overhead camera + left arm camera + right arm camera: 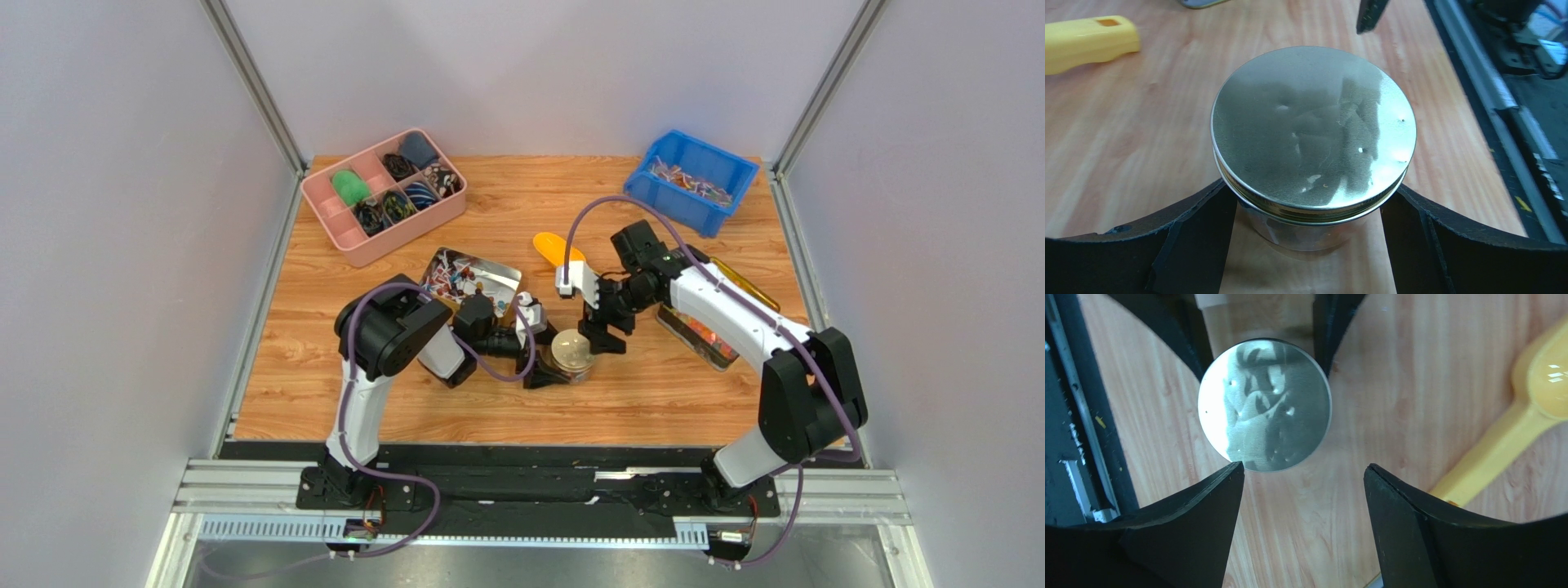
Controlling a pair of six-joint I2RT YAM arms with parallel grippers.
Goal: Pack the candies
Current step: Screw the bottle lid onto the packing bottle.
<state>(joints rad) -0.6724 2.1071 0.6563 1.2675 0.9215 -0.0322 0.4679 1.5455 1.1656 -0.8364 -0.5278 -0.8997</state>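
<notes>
A clear jar with a silver metal lid stands on the wooden table. My left gripper is shut on the jar's body, one finger on each side below the lid. The lid hides what is inside the jar. My right gripper is open and empty, held just above and behind the jar; the lid lies beyond its fingertips. Wrapped candies lie in a silver tray behind the left arm. More wrapped candies fill a blue bin at the back right.
A yellow scoop lies behind the jar and shows in the right wrist view. A pink divided organiser stands at the back left. A clear box with orange contents lies under the right arm.
</notes>
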